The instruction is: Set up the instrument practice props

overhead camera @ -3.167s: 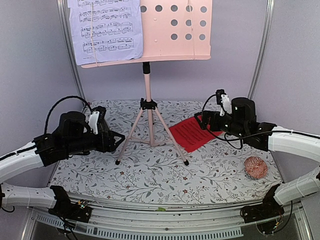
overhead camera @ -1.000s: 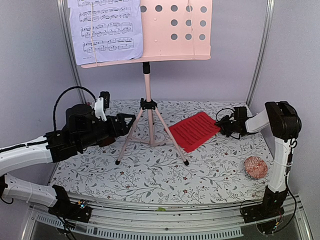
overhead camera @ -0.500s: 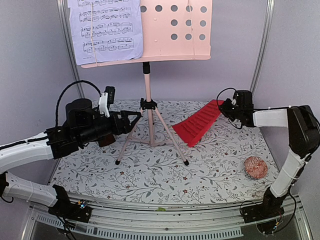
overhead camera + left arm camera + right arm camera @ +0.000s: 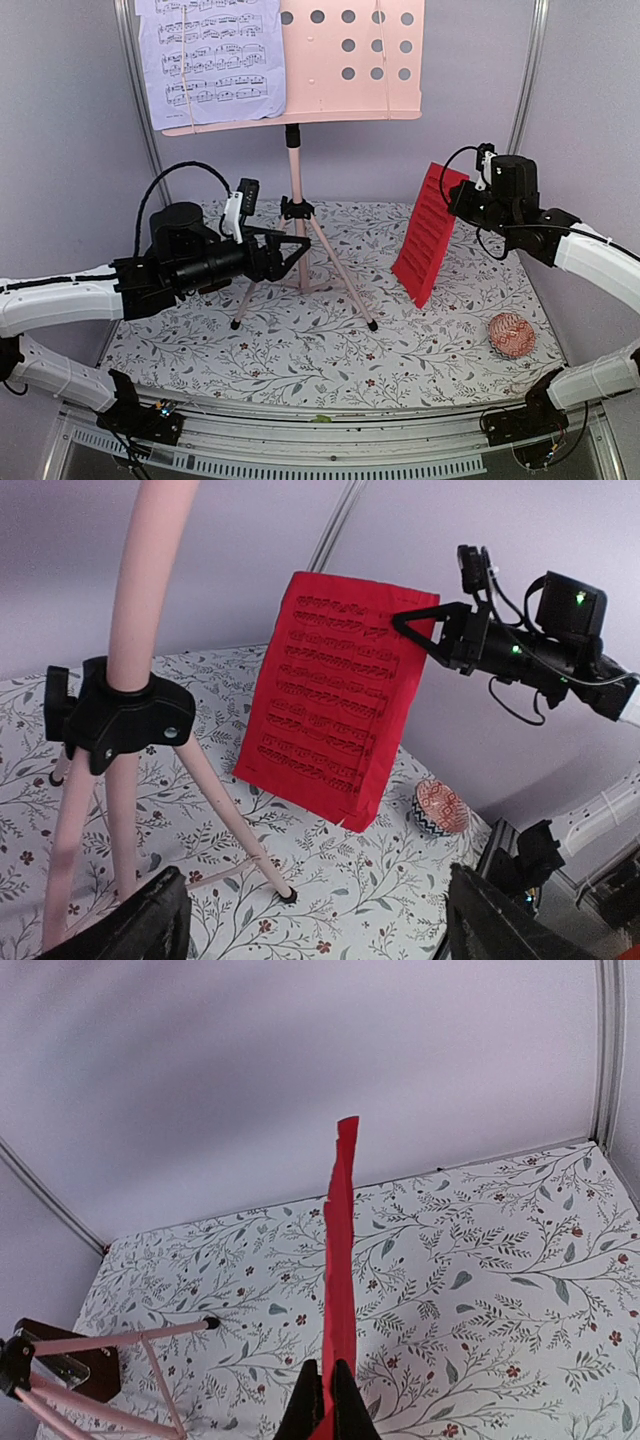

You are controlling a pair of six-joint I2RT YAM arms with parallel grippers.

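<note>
The pink music stand (image 4: 296, 170) rises mid-table, and a lilac sheet (image 4: 210, 60) lies on the left half of its perforated desk (image 4: 350, 60). My right gripper (image 4: 462, 196) is shut on the upper edge of the red sheet (image 4: 428, 235), which hangs almost upright with its lower corner close to the cloth. In the right wrist view the red sheet (image 4: 342, 1260) shows edge-on between the shut fingers (image 4: 327, 1405). My left gripper (image 4: 292, 250) stands open and holds nothing, level with the tripod hub (image 4: 115, 715). It faces the red sheet (image 4: 340, 700). A dark brown metronome (image 4: 50, 1355) peeks from behind the tripod legs.
A small red-and-white patterned bowl (image 4: 511, 335) sits on the floral cloth at the right front, also visible as a bowl (image 4: 440, 805) in the left wrist view. The tripod legs (image 4: 342, 275) spread across the middle. Lilac walls and metal posts (image 4: 520, 90) close the back.
My right gripper has lifted the red sheet off the cloth, from flat through tilted to nearly upright. My left arm has moved right toward the tripod hub.
</note>
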